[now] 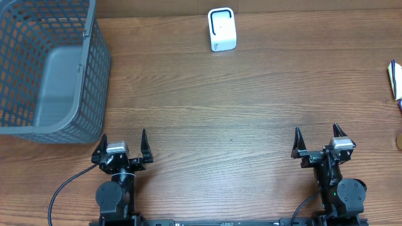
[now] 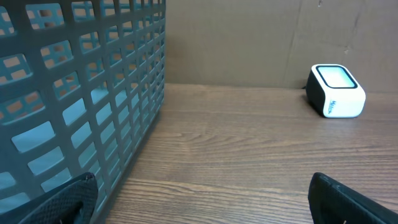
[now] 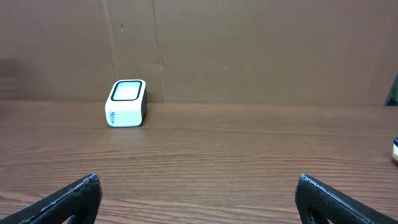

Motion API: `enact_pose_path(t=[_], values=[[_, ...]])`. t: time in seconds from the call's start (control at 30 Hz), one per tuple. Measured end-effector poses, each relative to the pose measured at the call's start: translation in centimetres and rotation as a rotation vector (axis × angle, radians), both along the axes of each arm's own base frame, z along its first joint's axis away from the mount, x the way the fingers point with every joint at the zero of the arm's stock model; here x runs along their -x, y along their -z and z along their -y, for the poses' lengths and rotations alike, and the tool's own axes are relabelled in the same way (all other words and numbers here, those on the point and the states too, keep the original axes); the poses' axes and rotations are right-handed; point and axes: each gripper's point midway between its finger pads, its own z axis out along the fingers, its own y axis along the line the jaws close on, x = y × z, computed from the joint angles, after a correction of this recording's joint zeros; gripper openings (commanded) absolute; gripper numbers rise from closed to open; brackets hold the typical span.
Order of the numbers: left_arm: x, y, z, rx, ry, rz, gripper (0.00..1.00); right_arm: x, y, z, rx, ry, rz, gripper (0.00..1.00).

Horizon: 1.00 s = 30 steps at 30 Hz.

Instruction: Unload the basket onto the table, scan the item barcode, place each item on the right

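Lettering is scarce from overhead: the white scanner [image 1: 222, 29], with a dark-rimmed window on top, stands near the far edge of the wooden table [image 1: 207, 107] and bears only a faint mark too small to read, while the item [image 1: 394, 78], a white packet with blue and red print, is cut off by the right edge of the picture, well apart from the scanner, its print unreadable. A grey mesh basket [image 1: 94, 75] fills the far left corner. The left gripper [image 1: 124, 135] and right gripper [image 1: 316, 129] sit at the near edge, both spread wide with nothing between the fingers. In the left wrist view the basket wall [image 2: 81, 93] rises at left, the scanner [image 2: 336, 91] stands far right with small blue writing on its side, too blurred to read, and the dark fingertips [image 2: 62, 202] stand wide apart over bare wood. In the right wrist view the scanner [image 3: 126, 103] is at left with a small grey mark on its side, again illegible; a white and blue sliver [image 3: 395, 149] peeks in at the right edge, too little to identify, and the fingers [image 3: 68, 200] are wide apart and empty
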Motion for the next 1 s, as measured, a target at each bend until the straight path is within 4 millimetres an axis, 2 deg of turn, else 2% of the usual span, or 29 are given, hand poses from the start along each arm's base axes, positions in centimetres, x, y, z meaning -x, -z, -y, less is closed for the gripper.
enact_pose_path(t=[1.0], values=[[0.0,0.0,0.0,0.0,0.0,0.0,1.0,0.0,0.0,0.0,0.03,-0.001,0.003,1.0]])
